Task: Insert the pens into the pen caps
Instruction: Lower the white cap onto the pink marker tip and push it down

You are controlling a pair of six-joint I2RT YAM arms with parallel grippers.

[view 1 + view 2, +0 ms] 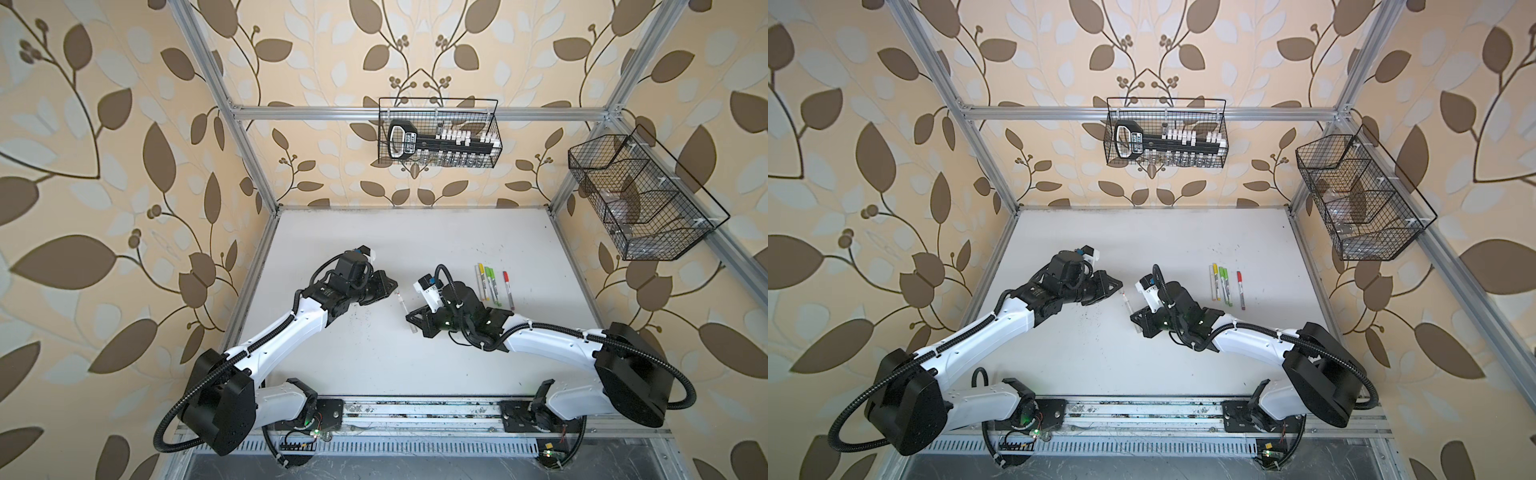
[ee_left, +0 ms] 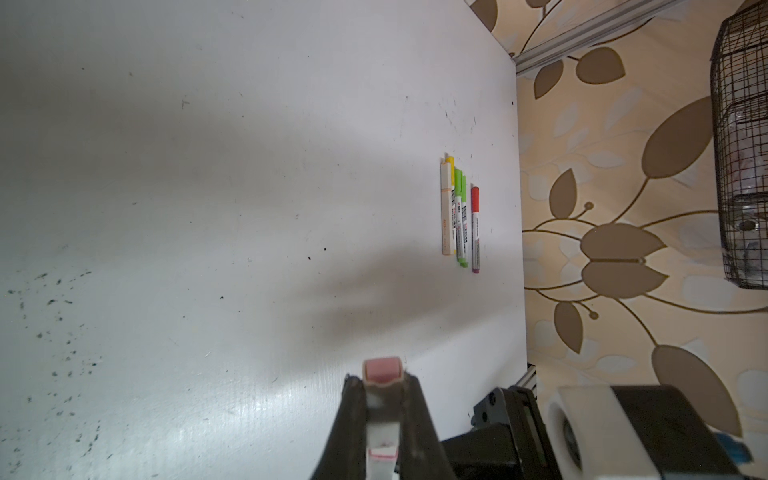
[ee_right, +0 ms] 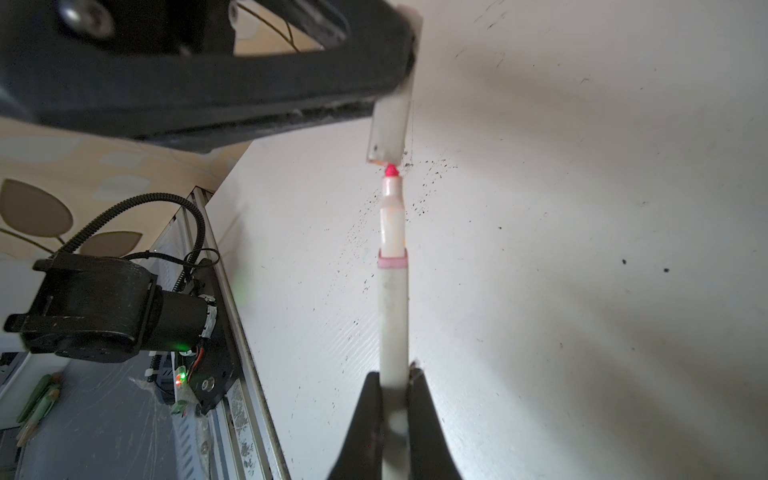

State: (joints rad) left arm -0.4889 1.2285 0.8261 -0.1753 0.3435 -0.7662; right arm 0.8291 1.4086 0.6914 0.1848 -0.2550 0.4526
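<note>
White surface (image 1: 374, 249) inside a framed cell, with two wire baskets hung above it.

Back basket (image 1: 436, 99), above the far edge: a black-handled rack (image 1: 436, 143) carrying white blocks lies lengthwise in it. The small clear items beneath the rack are too small to identify.
Side basket (image 1: 590, 166), above the far right corner: divided into compartments, with clear glassy things inside that I cannot identify.

Both top views show the left gripper (image 1: 394, 286) and right gripper (image 1: 410, 319) facing each other over the middle of the surface. What they hold reads there only as a thin pale streak. The left wrist view shows its load end-on, pinched between dark fingers (image 2: 353, 399). Only the right wrist view shows both held items along their length.

Row of capped pens (image 1: 492, 284), lying flat near the right edge: four lie touching side by side, with whitish, yellow and two green caps. A red-capped one lies just beside them, apart.

The right gripper is clamped on the barrel of a white pen (image 3: 392, 316), which has a pink band and a pink-red nib (image 3: 390, 170).
The left gripper is closed tight on a whitish-clear pen cap (image 3: 390, 133), its open mouth facing the pen.
Pen and cap are in line. The nib tip sits at the cap's mouth, but I cannot tell whether they touch. The rest of the pen is outside the cap.
</note>
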